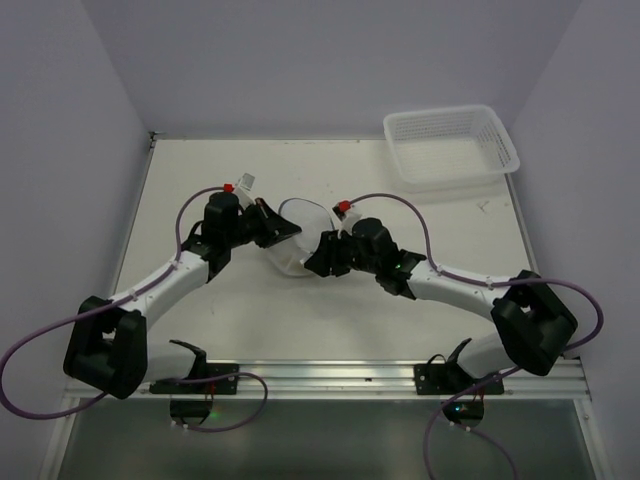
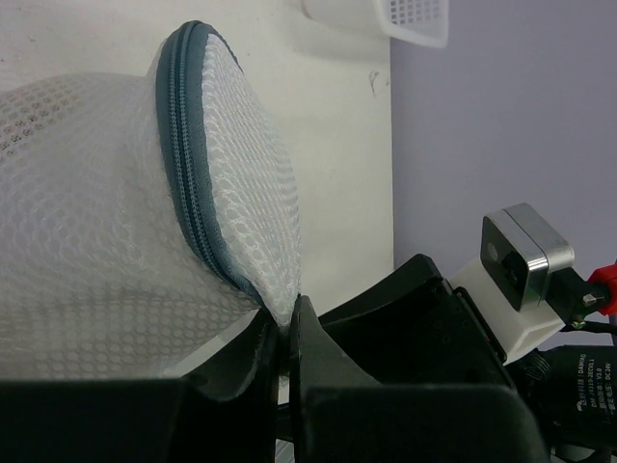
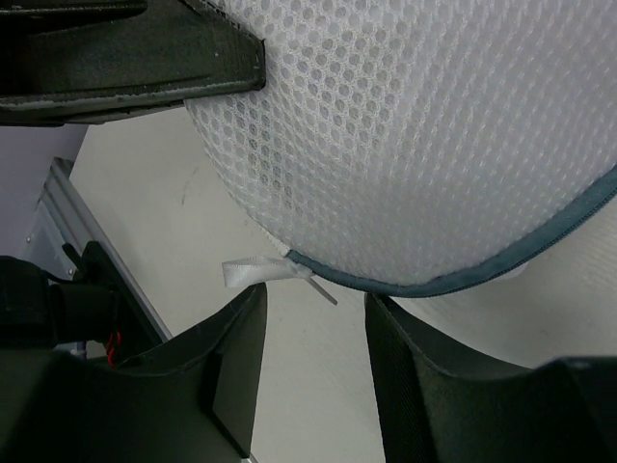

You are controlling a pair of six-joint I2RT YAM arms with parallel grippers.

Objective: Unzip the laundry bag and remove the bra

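The left gripper [image 2: 289, 333] is clamped tight on the rim of the laundry bag [image 2: 106, 241], so the pouch sits right at its fingertips, held between the two arms. The right gripper [image 3: 313, 338] has its jaws apart with nothing between them, and the white pull tab [image 3: 253, 272] dangles just above that gap, at the end of the blue-grey zipper [image 3: 453, 280].

So this is the unzipping step, and the zipper looks shut along the stretch I can see. Next, I'd say, the right fingers must come up a touch, straddle that floppy tab and pinch it squarely. The bra can't be seen through the mesh. From overhead, the fingertips are too dark to separate.
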